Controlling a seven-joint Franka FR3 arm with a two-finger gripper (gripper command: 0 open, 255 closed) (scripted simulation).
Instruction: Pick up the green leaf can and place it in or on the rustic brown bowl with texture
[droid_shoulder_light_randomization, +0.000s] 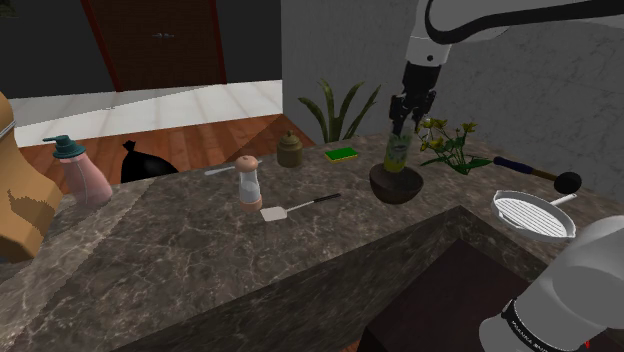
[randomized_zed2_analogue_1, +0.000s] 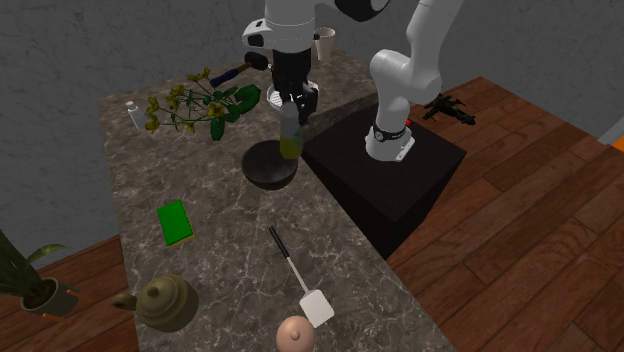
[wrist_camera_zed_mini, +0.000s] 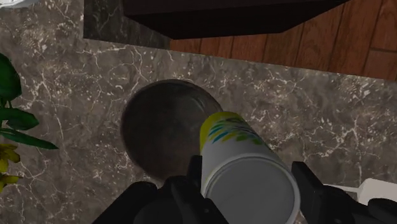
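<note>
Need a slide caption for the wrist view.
Black two-finger gripper clasps a white cylindrical can with green-yellow leaf print over the dark brown round bowl on dark veined stone counter.

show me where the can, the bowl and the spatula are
can (wrist_camera_zed_mini: 234, 141): wrist view, on its printed side
bowl (randomized_zed2_analogue_1: 262, 168): second exterior view, on its dark inner wall
spatula (droid_shoulder_light_randomization: 277, 213): shoulder view, on its flat white blade

At the table (droid_shoulder_light_randomization: 180, 250): one can (droid_shoulder_light_randomization: 397, 150), one dark bowl (droid_shoulder_light_randomization: 397, 186), one spatula (droid_shoulder_light_randomization: 295, 208), one green sponge (droid_shoulder_light_randomization: 343, 153), one teapot (droid_shoulder_light_randomization: 290, 150), one pump bottle (droid_shoulder_light_randomization: 80, 175), one shaker (droid_shoulder_light_randomization: 249, 183), one white grill pan (droid_shoulder_light_randomization: 533, 214), one blue-handled utensil (droid_shoulder_light_randomization: 540, 175). Two plants: one flowering plant (droid_shoulder_light_randomization: 450, 143), one potted plant (droid_shoulder_light_randomization: 338, 108).
</note>
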